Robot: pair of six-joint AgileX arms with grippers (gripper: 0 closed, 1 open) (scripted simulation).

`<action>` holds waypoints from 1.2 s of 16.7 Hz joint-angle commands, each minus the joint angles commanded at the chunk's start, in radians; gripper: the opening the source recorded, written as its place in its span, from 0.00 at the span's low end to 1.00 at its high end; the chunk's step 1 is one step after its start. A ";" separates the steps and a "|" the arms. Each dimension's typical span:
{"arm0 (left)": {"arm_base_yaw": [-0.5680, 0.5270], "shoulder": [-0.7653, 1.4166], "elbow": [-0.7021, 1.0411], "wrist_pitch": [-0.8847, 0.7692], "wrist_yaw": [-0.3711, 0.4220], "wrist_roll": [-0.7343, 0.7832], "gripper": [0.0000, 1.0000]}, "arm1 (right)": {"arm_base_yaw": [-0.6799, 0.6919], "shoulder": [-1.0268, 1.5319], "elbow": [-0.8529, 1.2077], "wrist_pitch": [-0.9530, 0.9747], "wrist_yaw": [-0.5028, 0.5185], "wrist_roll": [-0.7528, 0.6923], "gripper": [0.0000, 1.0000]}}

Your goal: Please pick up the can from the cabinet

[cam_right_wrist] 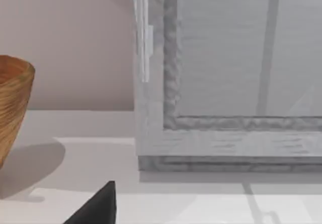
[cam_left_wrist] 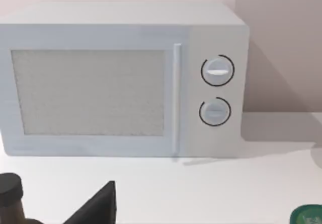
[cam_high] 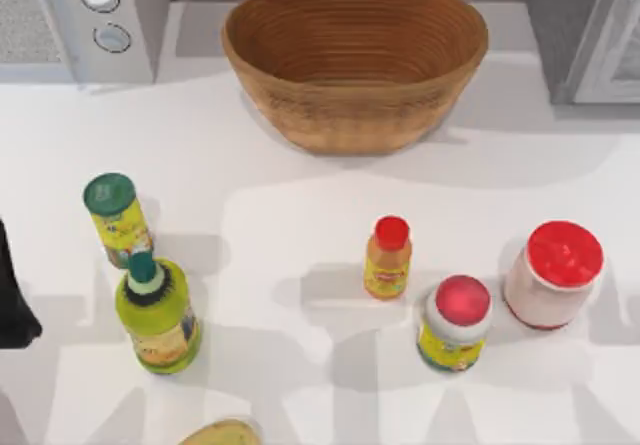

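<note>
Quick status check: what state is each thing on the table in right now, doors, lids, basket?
Cabinet: door shut.
Microwave: door shut.
Basket: upright, nothing inside.
Green-lid tin: upright, capped.
Green bottle: upright, capped.
Orange bottle: upright, capped.
Yellow jar: upright, lidded.
White jar: upright, lidded.

the top view looks down at a slant on the white table (cam_high: 300, 215) from high up. it sees the basket (cam_high: 355, 60) at the back, the microwave (cam_high: 85, 20) in the back left corner and the cabinet (cam_high: 580, 30) in the back right corner.

the left wrist view sits low, near the table, and looks level past its jaws at the front of the microwave (cam_left_wrist: 121, 80), quite close.

the right wrist view also sits low and looks past its jaws at the cabinet (cam_right_wrist: 226, 83) door, very close, with the basket (cam_right_wrist: 12, 103) at one edge.
</note>
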 joint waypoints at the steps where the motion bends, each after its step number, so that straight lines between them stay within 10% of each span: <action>1: 0.000 0.000 0.000 0.000 0.000 0.000 1.00 | 0.000 0.000 0.000 0.000 0.000 0.000 1.00; 8: 0.000 0.000 0.000 0.000 0.000 0.000 1.00 | 0.027 0.175 0.220 -0.050 0.025 0.003 1.00; 20: 0.000 0.000 0.000 0.000 0.000 0.000 1.00 | 0.136 0.990 1.277 -0.312 0.147 0.009 1.00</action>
